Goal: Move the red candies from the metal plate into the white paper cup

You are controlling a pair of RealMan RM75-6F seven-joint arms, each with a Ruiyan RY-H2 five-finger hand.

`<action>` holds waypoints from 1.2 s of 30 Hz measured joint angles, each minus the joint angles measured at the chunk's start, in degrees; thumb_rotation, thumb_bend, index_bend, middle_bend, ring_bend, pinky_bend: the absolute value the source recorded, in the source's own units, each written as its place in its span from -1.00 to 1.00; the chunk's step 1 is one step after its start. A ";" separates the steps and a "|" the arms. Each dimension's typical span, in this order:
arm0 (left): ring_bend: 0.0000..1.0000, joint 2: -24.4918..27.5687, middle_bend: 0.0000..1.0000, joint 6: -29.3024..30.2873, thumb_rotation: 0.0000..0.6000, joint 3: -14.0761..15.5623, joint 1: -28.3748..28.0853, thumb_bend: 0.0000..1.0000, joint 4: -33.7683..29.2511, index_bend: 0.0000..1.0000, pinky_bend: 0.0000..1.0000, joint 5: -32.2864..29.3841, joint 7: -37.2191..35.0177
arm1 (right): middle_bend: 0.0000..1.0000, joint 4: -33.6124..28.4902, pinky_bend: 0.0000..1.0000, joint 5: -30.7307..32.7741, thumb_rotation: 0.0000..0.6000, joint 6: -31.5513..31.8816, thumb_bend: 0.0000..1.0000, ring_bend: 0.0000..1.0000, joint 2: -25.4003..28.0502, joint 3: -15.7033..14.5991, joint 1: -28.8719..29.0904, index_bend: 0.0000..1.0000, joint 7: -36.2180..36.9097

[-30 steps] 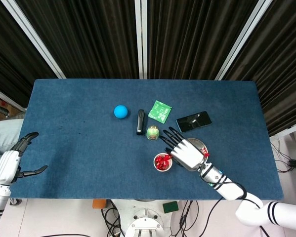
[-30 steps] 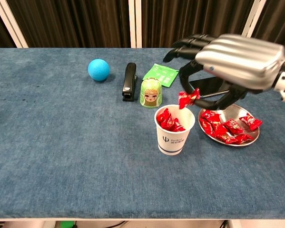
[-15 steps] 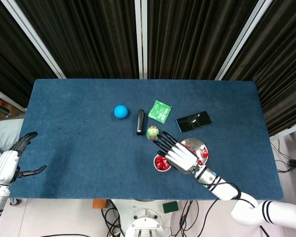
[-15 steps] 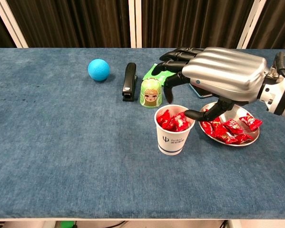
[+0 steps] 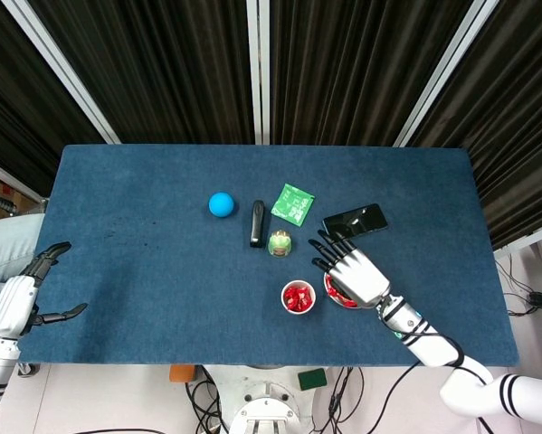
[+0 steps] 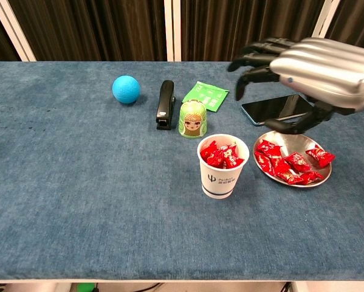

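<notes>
Status, approx halfway: paper cup [image 6: 223, 167] nearly full w/ red candies [image 6: 222, 154]; more candies [image 6: 291, 163] left on your metal plate [image 6: 322, 176]. Your right robot hand [image 6: 309, 70] hovers above plate, fingers spread, empty.

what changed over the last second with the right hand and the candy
The right hand let go of its red candy into the white paper cup, then moved back right above the metal plate, holding nothing. Left hand, cup, plate and the other things stayed put.
</notes>
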 measured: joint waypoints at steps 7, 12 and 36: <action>-0.76 0.04 -0.78 -0.10 1.00 0.11 0.03 -0.81 -0.33 -0.73 -0.50 -0.06 0.56 | -0.83 4.16 -1.00 4.76 1.00 -4.10 -0.31 -1.00 -0.06 -0.80 -0.91 -0.27 0.29; -0.76 0.03 -0.78 -0.32 1.00 0.10 -0.04 -0.81 -0.36 -0.73 -0.50 -0.18 0.61 | -0.83 5.76 -1.00 6.40 1.00 -5.96 -0.31 -1.00 -0.05 -2.02 -1.68 -0.24 -0.11; -0.76 -0.07 -0.78 -0.37 1.00 0.16 -0.10 -0.81 -0.17 -0.73 -0.50 -0.17 0.53 | -0.84 9.19 -1.00 8.48 1.00 -10.16 -0.31 -1.00 -2.15 -3.49 -2.11 -0.22 -2.19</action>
